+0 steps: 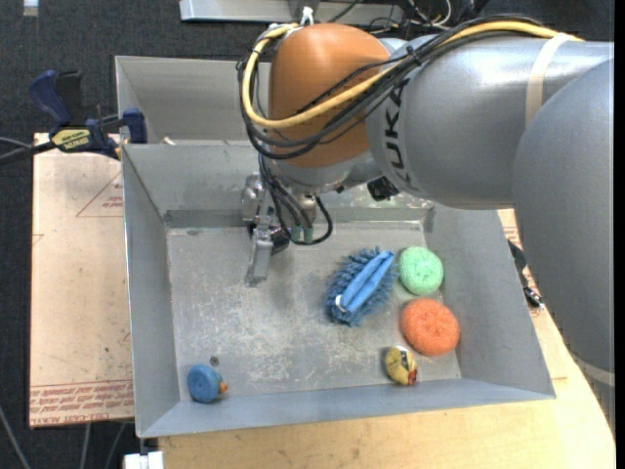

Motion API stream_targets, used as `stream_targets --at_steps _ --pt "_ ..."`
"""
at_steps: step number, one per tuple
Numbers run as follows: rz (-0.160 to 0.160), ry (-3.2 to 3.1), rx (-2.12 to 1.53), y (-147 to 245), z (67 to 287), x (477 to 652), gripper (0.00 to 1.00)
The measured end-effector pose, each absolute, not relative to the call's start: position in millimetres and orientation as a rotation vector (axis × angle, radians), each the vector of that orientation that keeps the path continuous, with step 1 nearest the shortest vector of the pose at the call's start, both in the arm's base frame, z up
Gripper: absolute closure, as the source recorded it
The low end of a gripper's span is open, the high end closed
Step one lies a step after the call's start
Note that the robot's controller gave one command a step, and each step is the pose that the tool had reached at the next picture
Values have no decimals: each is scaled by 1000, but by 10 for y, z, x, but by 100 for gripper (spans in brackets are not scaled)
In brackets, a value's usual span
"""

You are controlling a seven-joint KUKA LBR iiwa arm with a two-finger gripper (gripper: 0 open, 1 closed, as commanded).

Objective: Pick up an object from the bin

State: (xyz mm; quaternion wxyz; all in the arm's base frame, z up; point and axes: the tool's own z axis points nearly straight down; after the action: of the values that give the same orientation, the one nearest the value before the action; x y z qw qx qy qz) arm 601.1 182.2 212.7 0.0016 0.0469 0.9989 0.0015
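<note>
Grey metal bin (225,330) fills the middle of the frame, and we count five small things on its floor, all well apart from the gripper. Next in size is the silver arm (508,115), which comes in from the upper right with yellow and black cables looped round its orange wrist cover (322,86). Below that cover we see the gripper (262,252) hanging over bare floor in the upper-left part of the bin, with nothing under it. Whether it is spread or pressed together we cannot tell.

The nearest thing is a blue bristly brush (359,286), lying tilted right of centre. Just beside it at the right sit an orange spongy ball (430,326) and, above that, a slightly smaller green spongy ball (421,271). A small blue lump (205,383) lies alone in the lower-left corner. A small yellow piece (399,365) lies near the front wall, just below the orange ball.
</note>
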Motion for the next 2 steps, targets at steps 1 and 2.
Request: stream_targets --at_steps 1,2 --pt "1 3145 116 1783 1811 6245 0" --pt "8 3124 293 1316 1930 6103 0"
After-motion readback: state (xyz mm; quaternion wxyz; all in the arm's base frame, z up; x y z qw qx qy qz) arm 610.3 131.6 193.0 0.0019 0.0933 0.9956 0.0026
